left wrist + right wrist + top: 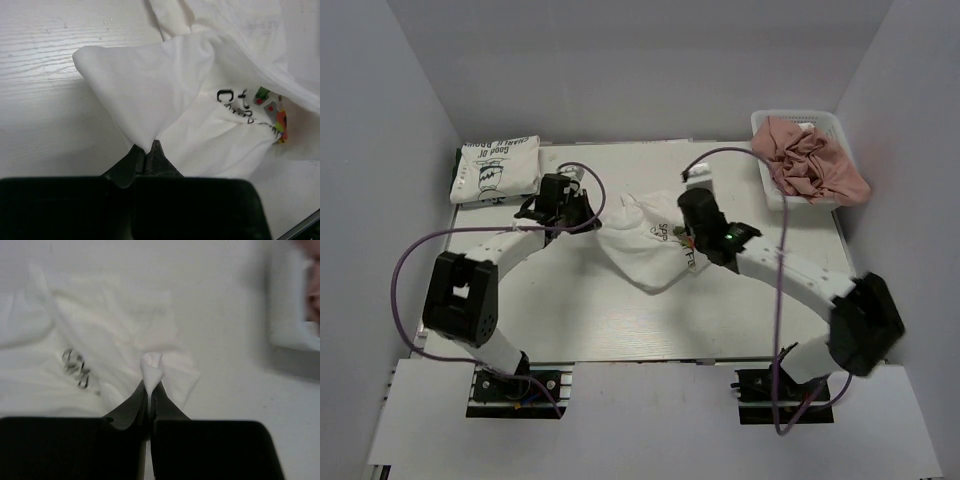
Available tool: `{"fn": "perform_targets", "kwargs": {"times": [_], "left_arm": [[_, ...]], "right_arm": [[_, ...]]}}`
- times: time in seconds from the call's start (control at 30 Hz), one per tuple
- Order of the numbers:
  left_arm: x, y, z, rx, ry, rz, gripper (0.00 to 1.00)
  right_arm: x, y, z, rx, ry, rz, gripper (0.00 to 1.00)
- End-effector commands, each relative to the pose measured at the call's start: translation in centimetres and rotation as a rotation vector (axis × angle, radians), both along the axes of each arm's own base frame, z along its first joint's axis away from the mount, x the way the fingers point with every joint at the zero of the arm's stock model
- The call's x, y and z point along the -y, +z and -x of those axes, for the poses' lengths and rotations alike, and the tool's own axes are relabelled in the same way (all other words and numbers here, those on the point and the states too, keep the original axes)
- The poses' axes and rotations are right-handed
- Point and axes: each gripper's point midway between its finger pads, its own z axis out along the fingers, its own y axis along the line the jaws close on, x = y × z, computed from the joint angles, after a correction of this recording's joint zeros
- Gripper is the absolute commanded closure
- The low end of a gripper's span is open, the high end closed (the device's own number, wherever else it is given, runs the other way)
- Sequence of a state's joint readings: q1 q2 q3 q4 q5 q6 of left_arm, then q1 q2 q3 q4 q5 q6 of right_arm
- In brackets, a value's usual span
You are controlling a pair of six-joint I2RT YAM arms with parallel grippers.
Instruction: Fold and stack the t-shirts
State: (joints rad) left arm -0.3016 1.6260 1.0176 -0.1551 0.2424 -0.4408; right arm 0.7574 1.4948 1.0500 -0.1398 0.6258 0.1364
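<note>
A crumpled white t-shirt with a colourful cartoon print and dark lettering lies mid-table between the arms. My left gripper is shut on a corner of its cloth, seen close in the left wrist view. My right gripper is shut on a bunched fold of the same shirt in the right wrist view. A second white t-shirt with a black line-drawing lies folded at the back left.
A white basket at the back right holds crumpled pink cloth. Purple cables loop beside both arms. Grey walls enclose the table on three sides.
</note>
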Motion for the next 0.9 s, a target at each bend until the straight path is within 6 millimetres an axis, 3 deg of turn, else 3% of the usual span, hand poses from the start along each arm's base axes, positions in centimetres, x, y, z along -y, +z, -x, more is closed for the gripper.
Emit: {"fn": "perform_targets", "kwargs": {"times": [0.0, 0.07, 0.1, 0.17, 0.2, 0.23, 0.3, 0.33, 0.37, 0.4, 0.43, 0.53, 0.57, 0.63, 0.67, 0.73, 0.77, 0.83, 0.87], "left_arm": [[-2.3, 8.1, -0.2, 0.204, 0.091, -0.039, 1.00], [-2.7, 11.6, 0.3, 0.283, 0.106, -0.018, 1.00], [-3.1, 14.9, 1.4, 0.364, 0.103, -0.001, 1.00], [-3.4, 18.5, 2.9, 0.453, 0.100, 0.037, 1.00], [-4.2, 22.2, 4.4, 0.558, 0.116, 0.059, 1.00], [-4.7, 24.3, 5.3, 0.612, 0.131, 0.074, 1.00], [-6.5, 27.3, 7.0, 0.700, 0.197, 0.071, 1.00], [-7.4, 29.3, 8.0, 0.746, 0.232, 0.078, 1.00], [-9.3, 32.6, 10.1, 0.828, 0.311, 0.108, 1.00], [-10.0, 34.0, 11.3, 0.865, 0.333, 0.120, 1.00], [-10.5, 35.4, 12.5, 0.904, 0.347, 0.137, 1.00], [-11.5, 41.5, 17.4, 1.066, 0.331, 0.221, 1.00], [-11.6, 42.7, 18.4, 1.100, 0.317, 0.235, 1.00], [-12.4, 45.9, 20.9, 1.179, 0.322, 0.259, 1.00], [-12.6, 46.6, 21.5, 1.190, 0.323, 0.264, 1.00], [-13.6, 48.9, 23.4, 1.245, 0.350, 0.275, 1.00], [-13.7, 49.3, 23.6, 1.250, 0.349, 0.263, 1.00], [-14.2, 50.9, 25.2, 1.293, 0.352, 0.273, 1.00], [-14.2, 51.0, 25.0, 1.285, 0.352, 0.269, 1.00]], "right_arm": [[6.5, 10.0, 0.2, 0.329, -0.350, -0.177, 1.00], [8.7, 13.8, 1.8, 0.415, -0.394, -0.258, 1.00], [9.1, 14.7, 2.2, 0.435, -0.396, -0.277, 1.00], [10.4, 18.7, 3.9, 0.507, -0.367, -0.356, 1.00], [10.3, 19.7, 4.4, 0.520, -0.334, -0.382, 1.00], [11.0, 22.5, 5.2, 0.584, -0.313, -0.434, 1.00], [12.0, 25.1, 6.5, 0.637, -0.296, -0.475, 1.00], [13.3, 28.1, 7.9, 0.695, -0.291, -0.535, 1.00], [13.5, 29.0, 8.4, 0.710, -0.274, -0.542, 1.00], [13.4, 29.9, 8.8, 0.727, -0.239, -0.552, 1.00], [14.6, 33.0, 10.5, 0.786, -0.219, -0.612, 1.00], [14.0, 37.0, 12.9, 0.847, -0.056, -0.663, 1.00], [13.9, 39.0, 14.1, 0.877, 0.008, -0.694, 1.00], [13.1, 41.1, 15.9, 0.889, 0.131, -0.700, 1.00], [14.2, 43.7, 17.7, 0.933, 0.159, -0.738, 1.00], [13.4, 44.8, 18.9, 0.936, 0.251, -0.736, 1.00], [14.3, 46.8, 20.4, 0.977, 0.267, -0.764, 1.00], [14.6, 47.8, 20.7, 1.004, 0.273, -0.766, 1.00], [15.3, 49.0, 21.4, 1.030, 0.266, -0.784, 1.00]]}}
